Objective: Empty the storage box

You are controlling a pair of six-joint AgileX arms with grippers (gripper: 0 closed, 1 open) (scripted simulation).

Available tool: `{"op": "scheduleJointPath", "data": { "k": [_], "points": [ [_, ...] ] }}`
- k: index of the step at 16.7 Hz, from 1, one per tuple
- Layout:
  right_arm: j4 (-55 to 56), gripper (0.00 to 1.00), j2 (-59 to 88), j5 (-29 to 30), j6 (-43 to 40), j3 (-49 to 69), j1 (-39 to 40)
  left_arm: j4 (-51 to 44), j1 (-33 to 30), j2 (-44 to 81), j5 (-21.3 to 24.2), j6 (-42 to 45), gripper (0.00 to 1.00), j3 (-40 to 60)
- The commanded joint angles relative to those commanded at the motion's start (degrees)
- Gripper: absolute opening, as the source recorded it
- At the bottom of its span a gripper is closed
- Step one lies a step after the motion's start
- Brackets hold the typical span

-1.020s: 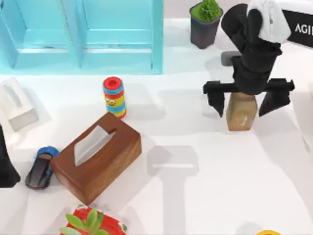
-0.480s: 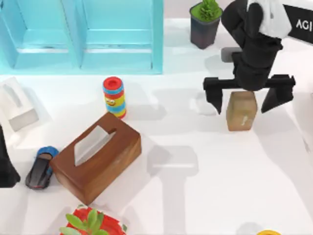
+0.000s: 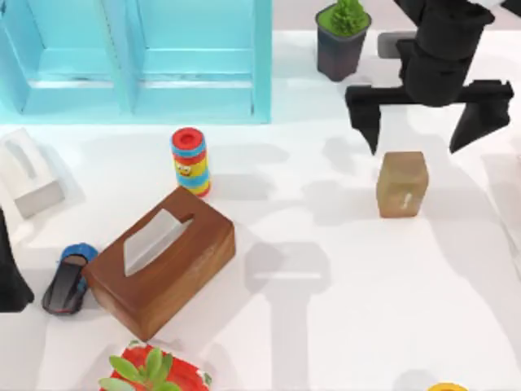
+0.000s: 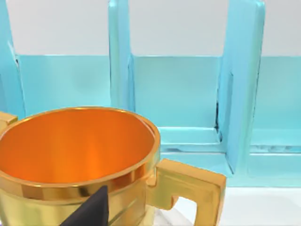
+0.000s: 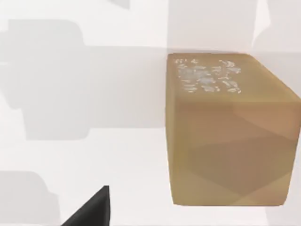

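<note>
The blue storage box stands at the back left, and the compartments I can see hold nothing; it also fills the background of the left wrist view. A tan block stands on the table at the right. My right gripper hangs open above and behind it, clear of it. In the right wrist view the block stands alone below a fingertip. A gold mug with an orange inside sits close in front of the left wrist camera. My left arm is parked at the left edge.
A wooden tissue box lies front left, with a toy car beside it. A white tissue box, a striped ring toy, a dark potted plant and a red-potted plant stand around.
My right gripper has lifted off the tan block and drawn back toward the rear of the table. The block stays on the table. The left arm has not moved.
</note>
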Motion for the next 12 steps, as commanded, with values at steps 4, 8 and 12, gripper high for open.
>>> {"op": "scheduleJointPath", "data": {
  "k": [4, 8, 12],
  "points": [
    [0.1, 1.0, 0.2, 0.0, -0.1, -0.1, 0.0, 0.0, 0.0, 0.0, 0.0, 0.0, 1.0, 0.0],
    [-0.5, 1.0, -1.5, -0.1, -6.2, -1.4, -6.2, 0.0, 0.0, 0.0, 0.0, 0.0, 1.0, 0.0],
    [-1.2, 1.0, -5.6, -0.3, -20.0, -4.8, -21.6, 0.0, 0.0, 0.0, 0.0, 0.0, 1.0, 0.0]
  ]
}}
